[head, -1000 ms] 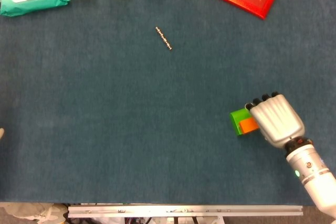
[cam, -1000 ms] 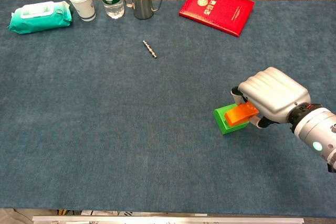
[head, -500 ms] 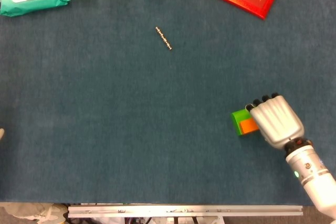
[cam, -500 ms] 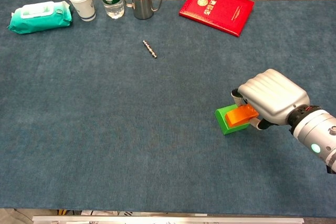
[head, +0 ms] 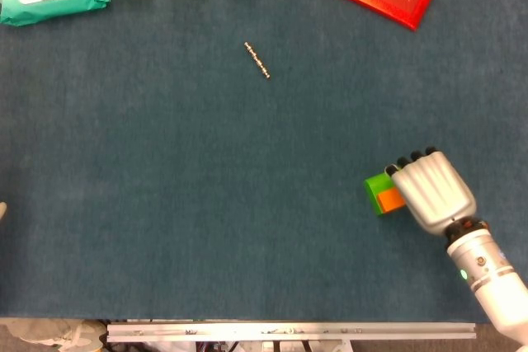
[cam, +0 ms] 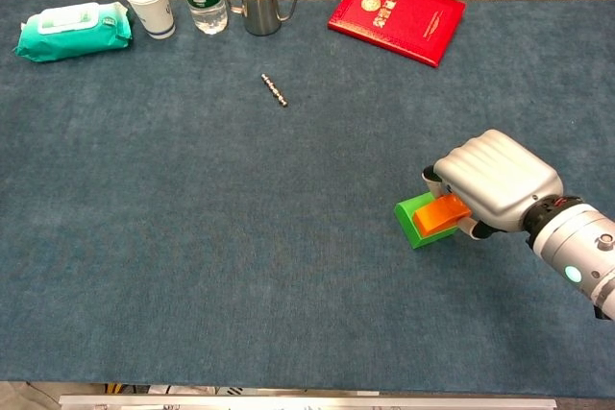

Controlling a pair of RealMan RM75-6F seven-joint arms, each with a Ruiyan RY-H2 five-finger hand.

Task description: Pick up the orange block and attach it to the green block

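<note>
While the right hand (cam: 495, 184) arches over the blocks near the right edge of the blue cloth (cam: 240, 237), its fingers are curled around the orange block (cam: 441, 214); that block is a small bright wedge-like piece, tilted, its lower end resting on top of the green block (cam: 415, 222); the green one sits flat on the cloth, wider, partly hidden under the hand; whether the two are joined cannot be told; left hand not seen.
</note>
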